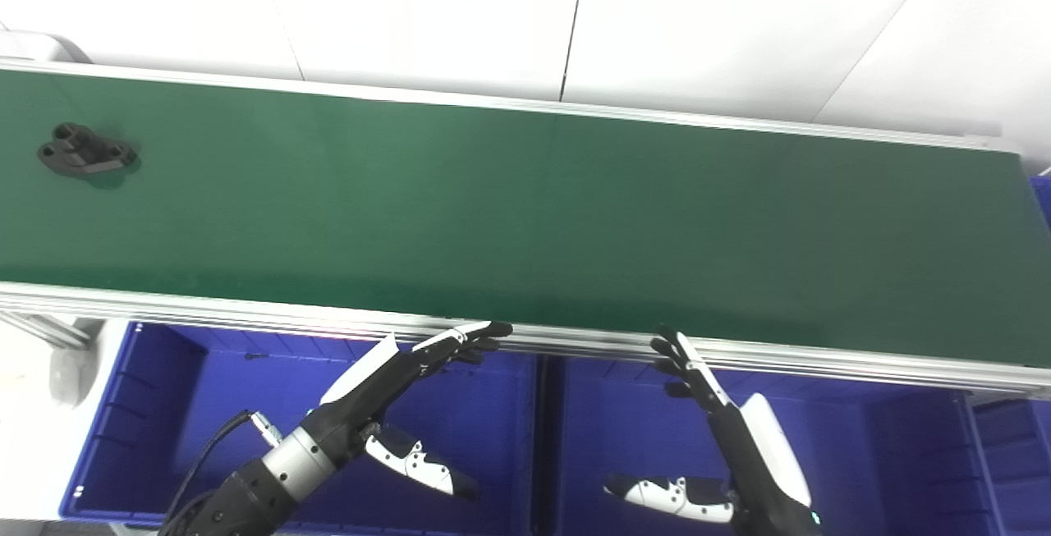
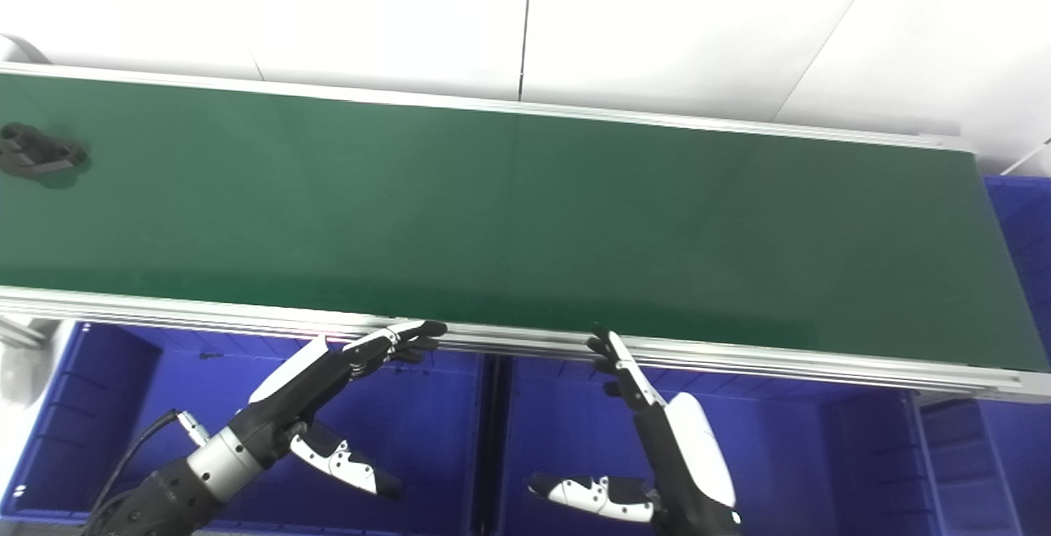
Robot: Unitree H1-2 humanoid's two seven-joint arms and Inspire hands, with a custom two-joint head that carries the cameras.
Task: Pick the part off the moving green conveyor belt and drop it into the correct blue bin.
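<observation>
A small black part (image 1: 84, 150) with round holes lies at the far left of the green conveyor belt (image 1: 525, 208). My left hand (image 1: 394, 392) hovers open over the left blue bin (image 1: 189, 405), fingers stretched toward the belt's near rail, thumb hanging apart. Over the middle blue bin (image 1: 862, 454) my right hand (image 1: 731, 429) is open too, fingers pointing up at the rail. Neither hand holds anything, and both are far from the part, which also shows in the right eye view (image 2: 37, 152).
An aluminium rail (image 1: 575, 343) runs along the belt's near edge, just above the bins. Another blue bin (image 1: 1041, 191) sits past the belt's right end. White wall panels stand behind the belt. A grey frame (image 1: 41, 327) is at the lower left.
</observation>
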